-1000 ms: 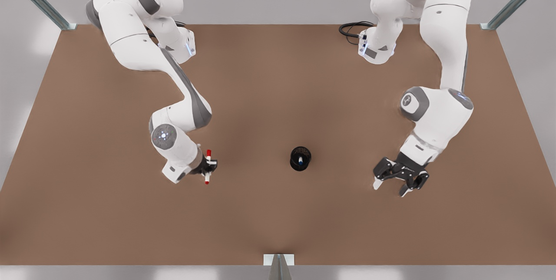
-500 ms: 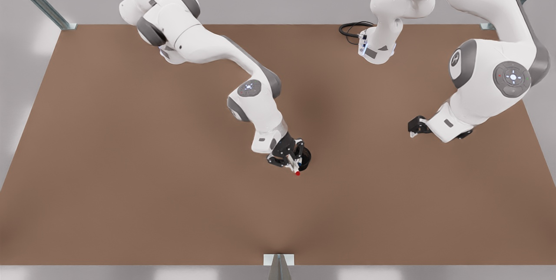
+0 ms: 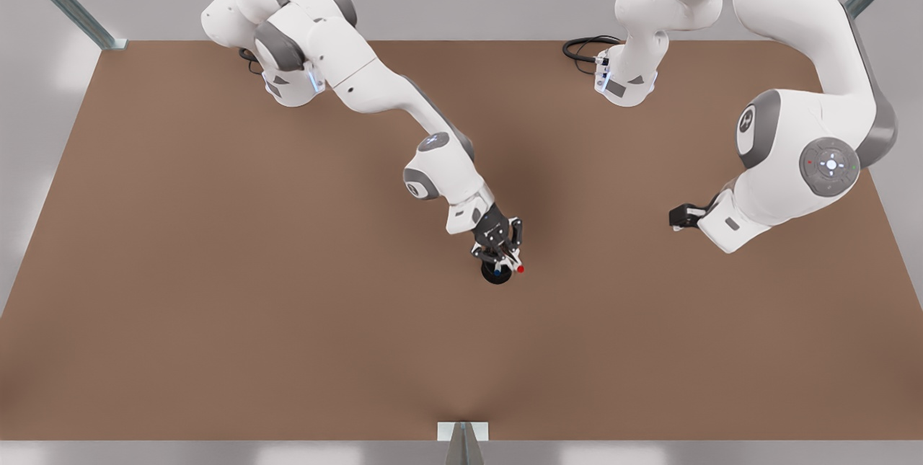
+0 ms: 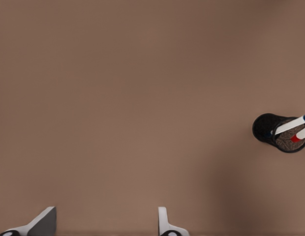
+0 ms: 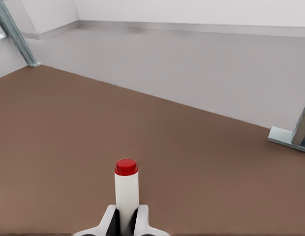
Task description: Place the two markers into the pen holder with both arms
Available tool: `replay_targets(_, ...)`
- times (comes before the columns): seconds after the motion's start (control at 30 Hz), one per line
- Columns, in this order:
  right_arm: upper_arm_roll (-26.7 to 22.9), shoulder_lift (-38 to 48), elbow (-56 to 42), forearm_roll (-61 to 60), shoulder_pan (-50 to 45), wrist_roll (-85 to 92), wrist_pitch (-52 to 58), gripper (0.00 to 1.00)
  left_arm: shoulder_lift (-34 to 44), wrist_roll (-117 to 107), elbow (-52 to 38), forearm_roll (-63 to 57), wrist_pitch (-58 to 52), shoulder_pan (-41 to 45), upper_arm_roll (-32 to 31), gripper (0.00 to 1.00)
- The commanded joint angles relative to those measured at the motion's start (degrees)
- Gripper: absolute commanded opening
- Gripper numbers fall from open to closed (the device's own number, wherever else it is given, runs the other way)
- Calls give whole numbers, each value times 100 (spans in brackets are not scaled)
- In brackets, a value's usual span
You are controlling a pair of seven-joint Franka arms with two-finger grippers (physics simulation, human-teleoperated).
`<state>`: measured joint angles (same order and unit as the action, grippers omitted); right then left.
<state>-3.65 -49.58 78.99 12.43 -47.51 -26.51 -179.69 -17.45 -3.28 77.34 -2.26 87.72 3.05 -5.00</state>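
The right claw (image 3: 505, 259) hung directly above the holder (image 3: 496, 275), its fingers (image 5: 109, 221) clamped on the red marker (image 5: 126, 191). The marker's red end (image 3: 519, 269) poked out just past the holder's rim. The blue marker (image 3: 497, 272) stood inside the holder, beneath that claw. The left claw (image 3: 678, 216) waited well off to the side, fingers (image 4: 44, 223) spread apart and empty above the table (image 4: 142, 98).

Even, diffuse light, no glare. Soft dark shadow pools on my brown table (image 3: 216, 270) under the central arm and around the pen holder (image 3: 497, 273). Pale reflections smear the grey floor (image 3: 43, 90). Renders slightly soft throughout.
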Motion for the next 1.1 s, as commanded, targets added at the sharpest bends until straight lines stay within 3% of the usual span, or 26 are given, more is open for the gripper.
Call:
replay_targets(0.0,-92,9,142,-21,-100,-381,-839,21,-4,-287,-8,-11,-1,-6,-1,100)
replay_targets(0.07,-162,27,467,-30,-170,-381,-1208,21,-12,-287,-8,-12,8,-6,-1,100)
replay_targets(0.13,-908,71,942,-645,-882,-372,-1709,21,-12,-287,-8,-3,8,-6,-1,100)
replay_targets(0.23,-944,88,1145,-645,-892,-363,-1964,24,-12,-287,0,-3,8,-6,-1,100)
replay_targets(0.27,-944,88,1171,-645,-874,-363,-2008,35,-12,-296,1,-3,8,-6,-1,100)
replay_targets(0.3,-944,88,1171,-645,-874,-354,-2008,57,-12,-296,0,-11,8,-6,-1,100)
replay_targets(0.33,-944,88,1180,-645,-883,-355,-2008,65,-12,-296,-8,-3,-1,-6,-1,100)
replay_targets(0.37,-944,88,1180,-645,-874,-354,-2008,100,-12,-287,1,-3,8,-6,-1,100)
replay_targets(0.57,-953,272,1180,-628,-821,-240,-1816,100,-12,-261,-8,-3,-1,-6,-1,100)
replay_targets(0.63,-944,1098,1127,-601,-637,242,-86,100,-4,-261,1,6,-10,-6,-1,100)
replay_targets(0.7,-909,2784,1092,-628,-136,841,3514,100,-4,-270,-8,15,-1,-6,-1,100)
replay_targets(0.77,-865,3778,942,-1092,820,954,5950,100,-12,-270,-8,-3,8,29,-1,100)
replay_targets(0.8,-420,4139,968,-1102,1863,1314,7025,100,-30,-278,-8,-3,8,11,-1,100)
replay_targets(0.83,356,4613,1030,-1102,3395,2034,7570,100,-56,-270,-8,6,86,3,-10,100)
replay_targets(0.87,242,4580,1311,-1050,3775,2098,7660,100,-127,-270,-17,6,193,20,-10,100)
replay_targets(0.93,233,4132,1180,-1050,3960,2063,7695,100,-241,-243,-17,6,201,20,-10,100)
replay_targets(0.97,233,3894,855,-1050,3969,2089,7931,100,-241,-243,-17,6,193,20,-10,100)
replay_targets(1.0,321,3246,-221,-1050,3969,2036,8939,100,-241,-252,-17,6,193,20,-10,100)
replay_targets(1.07,488,3191,-552,-1032,4135,2124,9127,100,-241,-252,-17,6,193,20,-10,100)
